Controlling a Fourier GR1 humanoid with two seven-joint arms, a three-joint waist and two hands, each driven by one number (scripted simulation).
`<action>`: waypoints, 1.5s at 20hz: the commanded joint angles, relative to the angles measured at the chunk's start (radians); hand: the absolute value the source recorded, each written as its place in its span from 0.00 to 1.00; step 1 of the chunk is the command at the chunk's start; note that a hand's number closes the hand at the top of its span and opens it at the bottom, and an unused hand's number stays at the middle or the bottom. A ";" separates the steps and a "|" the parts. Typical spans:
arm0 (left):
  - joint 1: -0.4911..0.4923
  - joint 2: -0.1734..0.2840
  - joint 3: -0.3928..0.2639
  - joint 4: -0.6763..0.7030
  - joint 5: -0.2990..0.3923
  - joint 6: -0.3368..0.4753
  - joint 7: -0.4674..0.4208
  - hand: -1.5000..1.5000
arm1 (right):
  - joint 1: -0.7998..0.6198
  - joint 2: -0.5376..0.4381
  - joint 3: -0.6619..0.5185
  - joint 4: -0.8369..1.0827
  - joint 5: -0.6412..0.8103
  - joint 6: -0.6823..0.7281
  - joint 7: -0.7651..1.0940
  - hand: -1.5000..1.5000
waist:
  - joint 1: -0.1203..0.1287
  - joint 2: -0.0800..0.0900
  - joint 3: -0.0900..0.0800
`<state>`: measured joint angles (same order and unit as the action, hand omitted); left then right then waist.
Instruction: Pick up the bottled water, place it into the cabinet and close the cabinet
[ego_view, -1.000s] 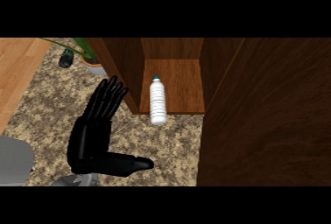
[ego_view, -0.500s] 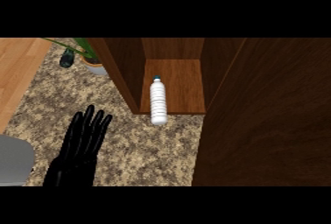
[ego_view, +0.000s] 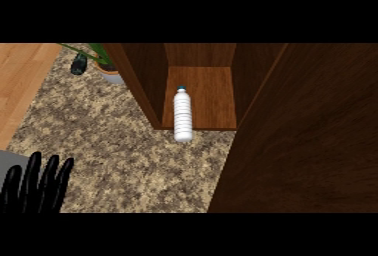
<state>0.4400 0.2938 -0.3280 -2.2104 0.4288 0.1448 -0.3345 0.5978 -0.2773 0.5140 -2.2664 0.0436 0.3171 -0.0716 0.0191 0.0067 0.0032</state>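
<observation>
**Now: bottled water at the cabinet's mouth**

Bottled water (ego_view: 182, 114) lies lengthwise on the cabinet (ego_view: 214, 95) floor, cap at 12 o'clock, base apparently overhanging the speckled counter (ego_view: 111, 135). Left hand (ego_view: 35, 187), at 7 o'clock, shows straight, spread fingers (ego_view: 52, 175) holding nothing, well apart from the bottle at their 2 o'clock. Cabinet door (ego_view: 303, 135) stands open.
</observation>
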 joint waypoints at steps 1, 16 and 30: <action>0.142 0.068 0.092 -0.059 0.085 -0.097 -0.057 0.00 | -0.032 0.026 0.141 -0.056 0.027 0.026 0.031 1.00 | 0.010 -0.013 -0.005; 0.250 0.141 0.295 -0.069 0.311 -0.273 -0.066 0.00 | -0.205 0.223 0.219 -0.004 0.016 -0.017 0.259 1.00 | 0.052 -0.002 -0.007; 0.432 0.183 0.588 -0.032 0.544 -0.531 -0.093 0.00 | -0.836 0.276 0.027 0.228 -0.283 -0.347 0.550 1.00 | 0.020 -0.006 -0.004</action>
<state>0.8319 0.4804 0.1871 -2.2672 0.9034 -0.3131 -0.4208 -0.0805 -0.0170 0.6260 -2.0768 -0.1278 0.0312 0.4099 0.0528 0.0037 -0.0024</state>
